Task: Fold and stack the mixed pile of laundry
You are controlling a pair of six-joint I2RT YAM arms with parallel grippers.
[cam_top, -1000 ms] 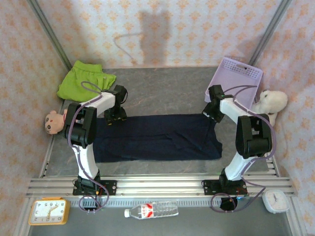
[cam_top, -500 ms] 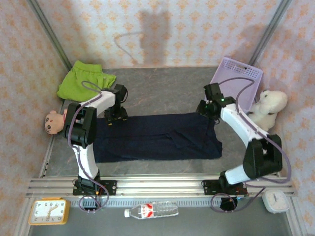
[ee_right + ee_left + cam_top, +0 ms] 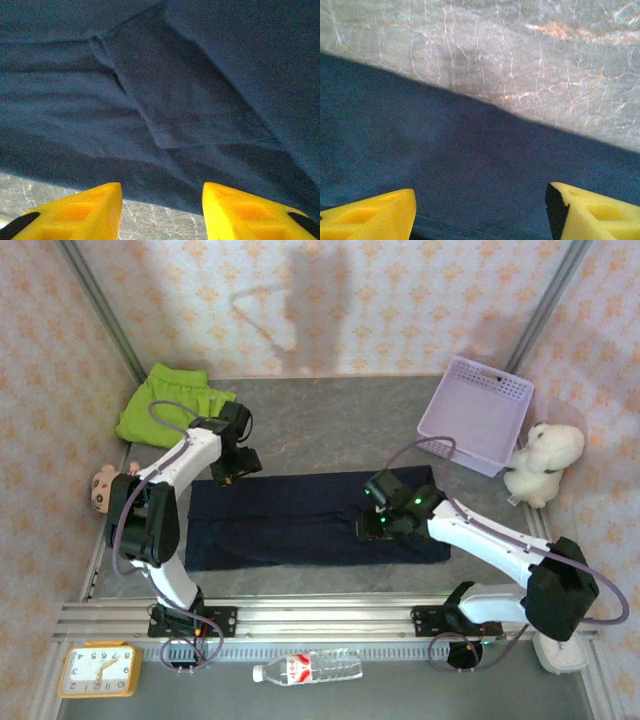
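Note:
The dark navy garment (image 3: 300, 520) lies spread flat across the middle of the table. The lime-green garment (image 3: 170, 405) sits crumpled at the back left corner. My left gripper (image 3: 232, 468) hovers over the navy cloth's far left edge. Its yellow fingers (image 3: 370, 217) stand wide apart over the navy garment (image 3: 445, 165), nothing between them. My right gripper (image 3: 372, 525) hangs above the right half of the cloth. The right gripper (image 3: 162, 210) is open, with folds of navy cloth (image 3: 190, 100) ahead and nothing gripped.
A lavender basket (image 3: 475, 410) stands at the back right, a white plush toy (image 3: 545, 455) beside it. A small bear toy (image 3: 103, 485) lies at the left wall. A clock (image 3: 97, 670) and a water bottle (image 3: 310, 670) lie in front of the rail.
The right gripper let go of the navy garment's far right corner, opened, and swung left and nearer over the cloth. The left gripper shifted slightly back.

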